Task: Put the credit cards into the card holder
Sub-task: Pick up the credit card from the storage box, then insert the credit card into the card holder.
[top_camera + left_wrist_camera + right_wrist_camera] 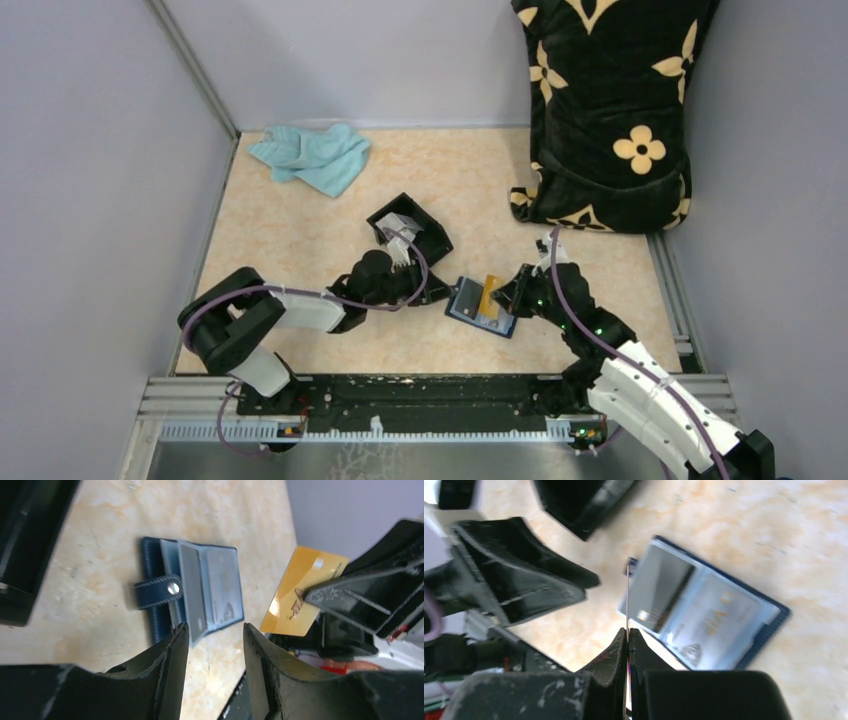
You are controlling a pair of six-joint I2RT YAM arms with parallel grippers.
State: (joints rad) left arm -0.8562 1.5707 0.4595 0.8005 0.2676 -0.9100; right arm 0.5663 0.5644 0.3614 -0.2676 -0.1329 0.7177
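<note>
**Top view.** My left pincer [438, 290] sits low over the table [300, 230], just left of the wallet [482, 312]. My right pincer [512, 290] meets the wallet from the right, holding the orange card [489, 290] over it. A black box [410, 235] sits just behind my left wrist. A teal cloth [312, 157] at far left and a black flowered cushion [610, 110] at far right are both well apart from the wallet.

**Left wrist view.** My left pincer [215, 630] is spread, with nothing between its fingers. The wallet [192, 592] lies unfolded flat on the table just beyond the tips. Its strap and silver snap [174, 586] are folded across clear sleeves that hold grey cards [222, 587]. To the right, the orange card [302, 592] is tilted and off the table, pinched at one edge by my right pincer [315, 597].

**Right wrist view.** My right pincer [628, 632] is pressed together on the orange card [628, 600], seen edge-on as a thin line. The wallet [704, 615] lies flat just beyond, with one dark and one pale card in its sleeves. My left pincer [591, 590] is spread at left, near the wallet's corner; whether it touches I cannot tell. The black box [579, 500] is at the top
</note>
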